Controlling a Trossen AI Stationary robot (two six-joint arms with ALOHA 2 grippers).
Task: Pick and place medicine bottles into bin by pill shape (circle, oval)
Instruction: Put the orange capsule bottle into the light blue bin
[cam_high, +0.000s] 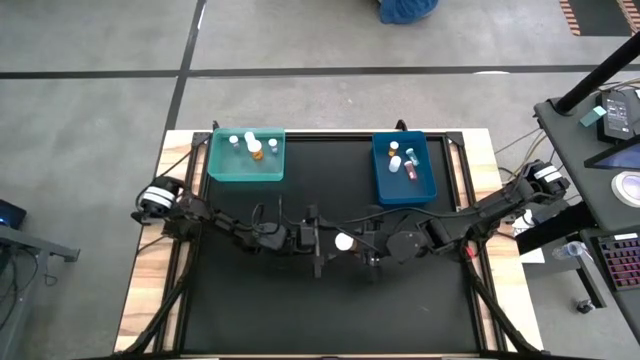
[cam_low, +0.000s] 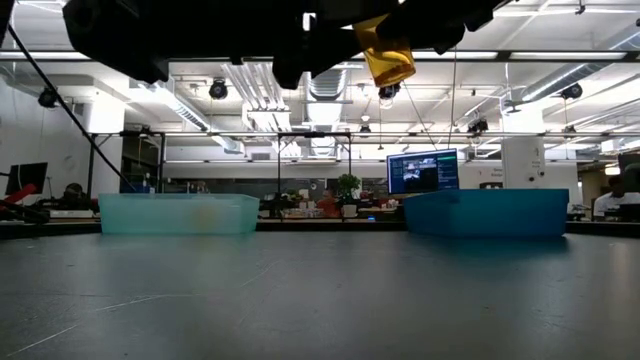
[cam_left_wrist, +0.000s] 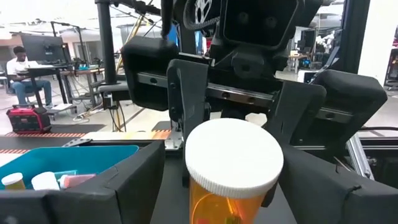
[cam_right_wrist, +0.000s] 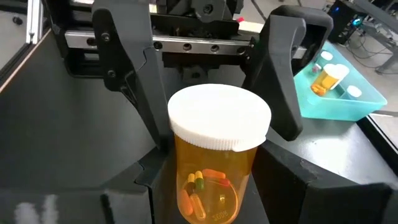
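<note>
Above the worktop, both hands meet around one amber bottle. Right hand grips its body. Left hand stands wide open beside its white cap.

Past your black table you see a lit monitor in the room behind. A person sits at a desk, a red case on the floor beside them.
</note>
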